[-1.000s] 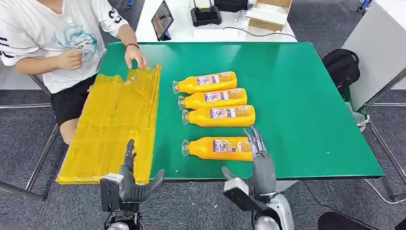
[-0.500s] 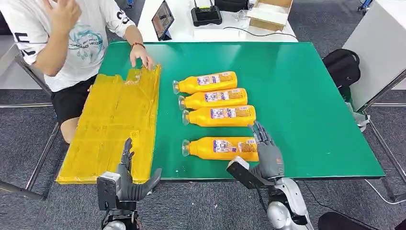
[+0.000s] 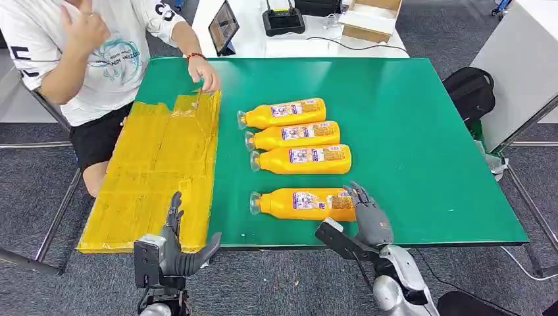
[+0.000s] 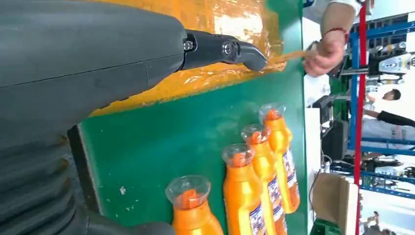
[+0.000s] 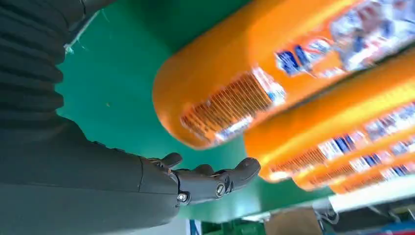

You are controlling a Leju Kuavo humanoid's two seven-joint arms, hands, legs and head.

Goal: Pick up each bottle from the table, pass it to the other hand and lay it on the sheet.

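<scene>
4 orange bottles lie on their sides on the green surface (image 3: 421,118), caps toward the yellow sheet (image 3: 158,164). Nearest bottle (image 3: 301,203) sits apart from the other 3 bottles (image 3: 296,136), which lie side by side farther from the robot.

Right hand (image 3: 368,214) is at the base end of the nearest bottle, fingers apart, holding nothing; right wrist view shows the fingers (image 5: 215,178) just beside the base with green showing between, no contact visible.

Left hand (image 3: 176,247) is off the near edge of the surface, just beside the sheet's near corner, fingers spread, empty.

Sheet covers the side of the surface left of the bottles, crinkled, overhanging the near edge. A person's hand (image 3: 205,72) is at the sheet's far corner, pinching it in the left wrist view.

Beyond the surface: tablet (image 3: 222,27), black device (image 3: 283,20), cardboard box (image 3: 368,18). Black backpack (image 3: 468,92) on the floor right of the surface.
</scene>
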